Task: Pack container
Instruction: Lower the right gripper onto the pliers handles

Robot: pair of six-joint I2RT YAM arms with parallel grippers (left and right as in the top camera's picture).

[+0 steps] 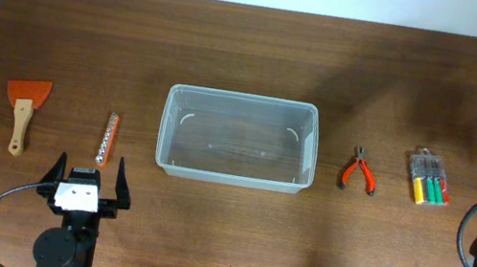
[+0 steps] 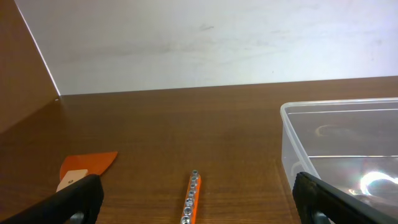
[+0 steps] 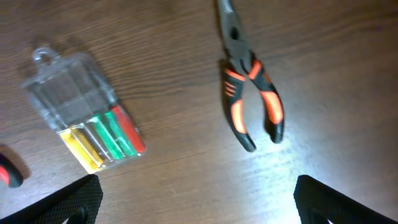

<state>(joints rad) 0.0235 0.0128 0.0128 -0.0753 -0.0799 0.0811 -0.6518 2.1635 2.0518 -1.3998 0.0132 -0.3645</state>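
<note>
Container (image 1: 244,98) lay mouth up, long axis parallel to the tabletop's (image 1: 253,49) far edge; left gripper (image 1: 91,170) and right gripper (image 3: 198,202) had jaws spread.

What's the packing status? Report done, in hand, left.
Done: nothing; the container is empty. In hand: nothing; the left gripper and right gripper are both open and empty. Left: the scraper, bit strip, pliers and screwdriver pack all lie outside it.

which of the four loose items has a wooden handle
The orange-bladed scraper, far left of the container; the pliers have orange-and-black grips instead.
</note>
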